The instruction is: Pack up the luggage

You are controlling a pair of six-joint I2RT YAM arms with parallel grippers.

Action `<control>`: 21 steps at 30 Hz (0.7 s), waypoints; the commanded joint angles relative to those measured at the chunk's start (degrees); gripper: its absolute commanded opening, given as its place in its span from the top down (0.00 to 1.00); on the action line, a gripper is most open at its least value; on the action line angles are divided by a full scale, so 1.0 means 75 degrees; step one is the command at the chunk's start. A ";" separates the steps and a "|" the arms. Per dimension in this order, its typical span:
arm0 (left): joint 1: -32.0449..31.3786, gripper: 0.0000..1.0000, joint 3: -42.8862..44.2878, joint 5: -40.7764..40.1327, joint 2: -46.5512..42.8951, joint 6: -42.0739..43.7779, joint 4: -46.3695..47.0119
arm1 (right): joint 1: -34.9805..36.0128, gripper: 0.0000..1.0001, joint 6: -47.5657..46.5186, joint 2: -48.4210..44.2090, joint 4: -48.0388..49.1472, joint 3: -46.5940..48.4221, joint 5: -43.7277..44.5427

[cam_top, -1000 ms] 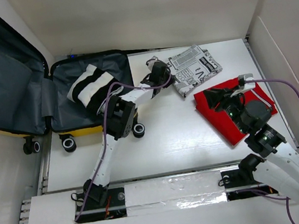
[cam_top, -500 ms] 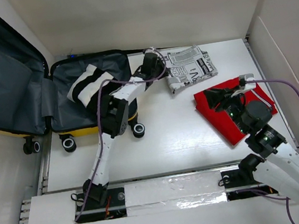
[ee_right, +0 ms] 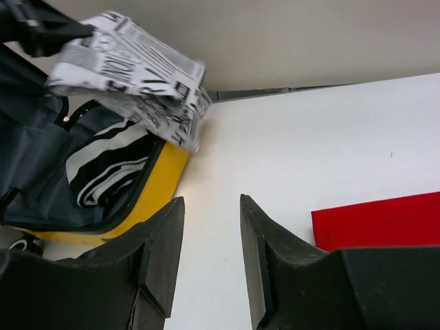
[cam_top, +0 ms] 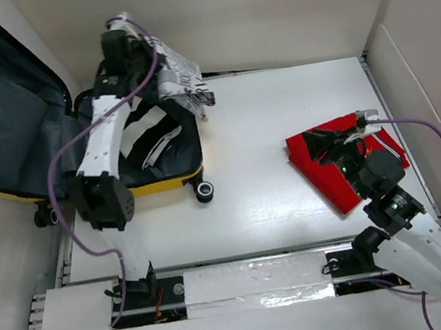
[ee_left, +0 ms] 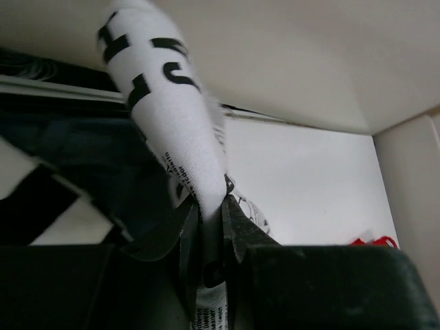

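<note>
Left claw (ee_left: 210, 206) is clamped on the newsprint cloth (cam_top: 178, 76) over the suitcase (cam_top: 6, 122), ready to drop it in. Right claw (ee_right: 210, 206) sits half-open, empty.

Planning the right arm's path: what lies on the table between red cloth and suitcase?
Bare table between the red cloth and the suitcase, shown in the top view.

Luggage (cam_top: 6, 122) open at bench (cam_top: 264, 125) left rear; folded garment (cam_top: 150, 138) inside. Hanging cloth (cam_top: 179, 80) in left claw (ee_left: 210, 206) above luggage. Flat cloth (cam_top: 332, 186) bench right, under right claw (ee_right: 211, 206).
</note>
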 commanded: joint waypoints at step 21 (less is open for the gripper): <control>0.2861 0.53 -0.6402 -0.2027 -0.2883 0.0535 0.0990 | -0.0077 0.55 -0.0149 -0.0165 0.0087 -0.0002 0.0069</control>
